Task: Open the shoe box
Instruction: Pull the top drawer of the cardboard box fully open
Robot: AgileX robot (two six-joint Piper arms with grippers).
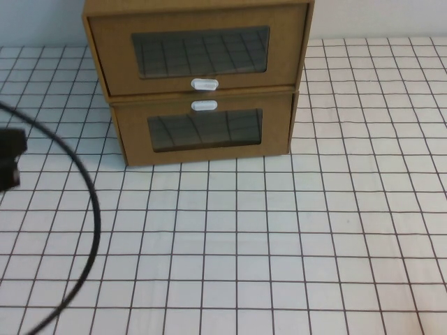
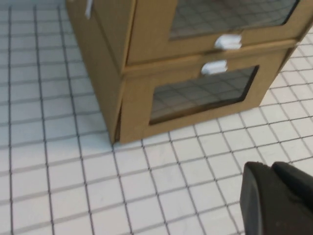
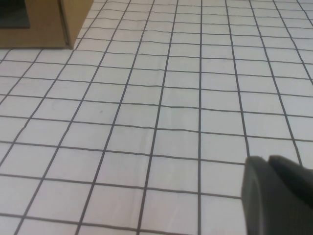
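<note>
Two brown cardboard shoe boxes stand stacked at the back of the table, both shut. The upper box (image 1: 199, 49) and the lower box (image 1: 206, 132) each have a clear front window and a white handle (image 1: 204, 84) (image 1: 204, 105). In the left wrist view both handles (image 2: 228, 42) (image 2: 213, 67) show above my left gripper (image 2: 268, 166), which is shut on nothing, low over the table, left of and nearer than the boxes. My right gripper (image 3: 268, 160) is shut and empty over bare table, well away from the lower box's corner (image 3: 49, 24).
The table (image 1: 279, 230) is white with a black grid. A black cable (image 1: 89, 230) curves across its front left, running from the left arm's dark body (image 1: 8, 157) at the left edge. The right arm is outside the high view.
</note>
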